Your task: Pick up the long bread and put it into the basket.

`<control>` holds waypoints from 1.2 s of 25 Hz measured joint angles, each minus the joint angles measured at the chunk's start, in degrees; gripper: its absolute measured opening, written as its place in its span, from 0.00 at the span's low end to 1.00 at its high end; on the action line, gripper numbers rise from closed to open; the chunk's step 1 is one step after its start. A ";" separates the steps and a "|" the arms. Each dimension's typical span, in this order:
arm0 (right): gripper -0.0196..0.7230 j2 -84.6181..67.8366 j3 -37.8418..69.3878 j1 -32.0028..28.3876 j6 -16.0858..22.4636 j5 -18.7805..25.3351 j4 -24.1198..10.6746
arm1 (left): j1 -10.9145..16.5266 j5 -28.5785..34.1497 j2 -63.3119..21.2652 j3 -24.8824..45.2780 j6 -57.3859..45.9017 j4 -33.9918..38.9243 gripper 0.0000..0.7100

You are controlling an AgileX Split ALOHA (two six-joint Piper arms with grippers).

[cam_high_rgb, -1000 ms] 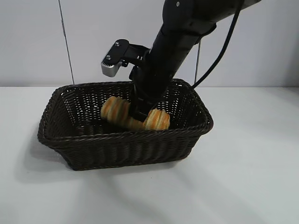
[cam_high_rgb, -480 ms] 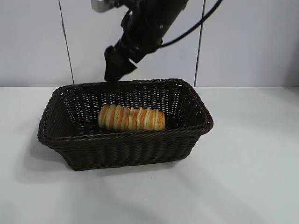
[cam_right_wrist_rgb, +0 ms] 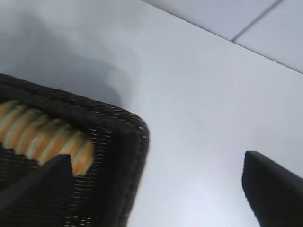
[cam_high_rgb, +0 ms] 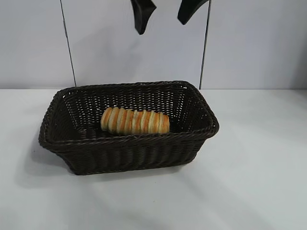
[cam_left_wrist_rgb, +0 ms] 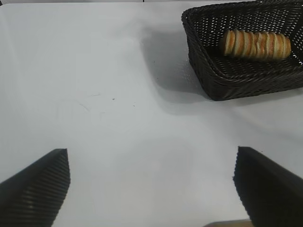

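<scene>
Already the long bread (cam_high_rgb: 135, 121) lies inside the basket (cam_high_rgb: 199, 139), so by my reading the placing is done and only the withdrawal is left. From the exterior view, the loaf rests on the basket floor with its long axis running from nine to three o'clock, roughly parallel to the near braided rim and a little toward the far wall. The right gripper (cam_high_rgb: 165, 13) hangs at the top edge, straight toward twelve o'clock from the loaf and well apart from it; its two dark fingers (cam_high_rgb: 142, 17) are spread wide and hold nothing. The white counter (cam_high_rgb: 259, 182) carries the basket alone.

From the left wrist view, the left gripper (cam_left_wrist_rgb: 151, 187) sits parked over bare counter, its fingers (cam_left_wrist_rgb: 38, 189) released and empty. The basket stands off toward two o'clock from them, well apart, with the loaf's striped ridges showing across its interior.

From the right wrist view, the basket corner and one rounded end of the loaf lie toward nine o'clock of the spread fingers (cam_right_wrist_rgb: 272, 189); nothing sits between them. The loaf is beside the near finger in this picture, yet not touching it.

Of the two arms the right is nearer the bread, directly over the basket, so any correction would fall to it, coming down across the loaf's short axis.
</scene>
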 joint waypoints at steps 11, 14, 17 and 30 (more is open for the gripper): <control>0.96 -0.43 0.00 -22.43 0.00 0.05 1.85 | 0.00 0.00 0.00 0.00 0.00 0.00 0.96; 0.96 -1.83 0.00 -29.13 -0.27 0.10 5.10 | 0.00 0.00 0.00 0.00 0.00 0.00 0.96; 0.96 -4.52 0.00 -34.66 -1.21 0.30 8.63 | 0.00 0.00 0.00 0.00 0.00 0.00 0.96; 0.96 -30.31 15.52 -38.69 -5.16 0.98 16.15 | 0.00 0.00 0.00 0.00 0.00 0.04 0.96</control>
